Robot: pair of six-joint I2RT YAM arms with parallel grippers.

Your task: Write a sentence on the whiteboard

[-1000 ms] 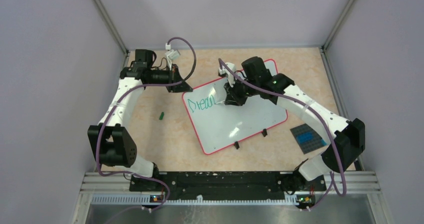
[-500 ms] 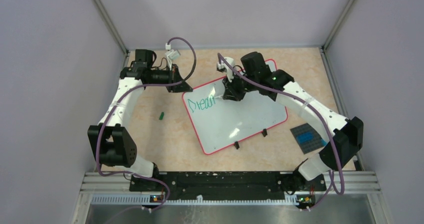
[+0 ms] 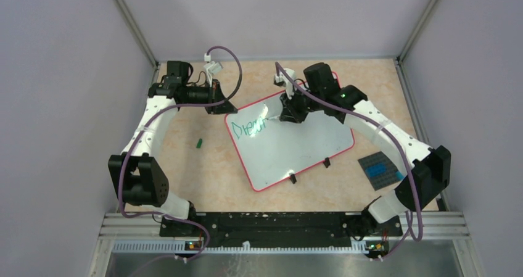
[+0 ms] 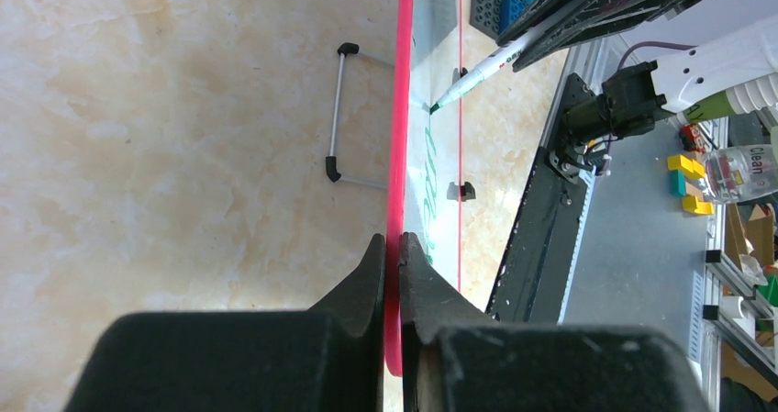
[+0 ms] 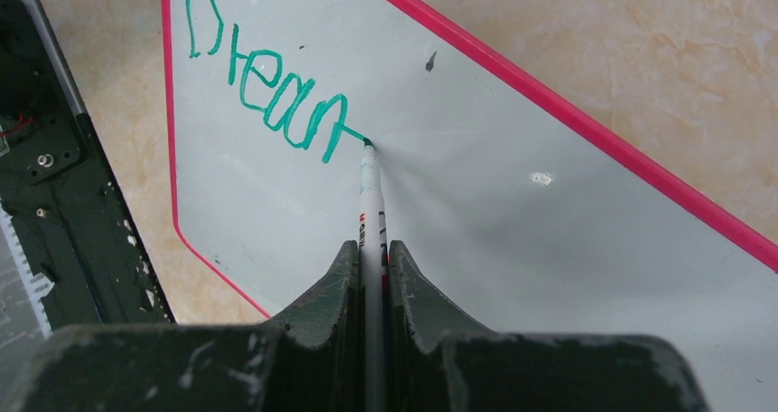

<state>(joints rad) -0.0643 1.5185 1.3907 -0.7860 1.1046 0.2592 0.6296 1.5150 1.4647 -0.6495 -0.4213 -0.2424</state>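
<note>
Marbled tabletop [image 3: 203,172] is carrying the whiteboard [image 3: 296,150]; left gripper [image 4: 393,242] is pinching its red rim to steady it, while right gripper [image 5: 372,251] is clamping a marker [image 5: 370,192], tip seemingly touching beside green lettering [image 5: 275,109].

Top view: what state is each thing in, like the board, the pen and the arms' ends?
whiteboard: on the table, partly written on in green.
marker: uncapped, tip touching the whiteboard.
left end effector: shut on the whiteboard's red rim.
right end effector: shut on the marker.
studded plate: lying on the table, apart from the whiteboard.
</note>
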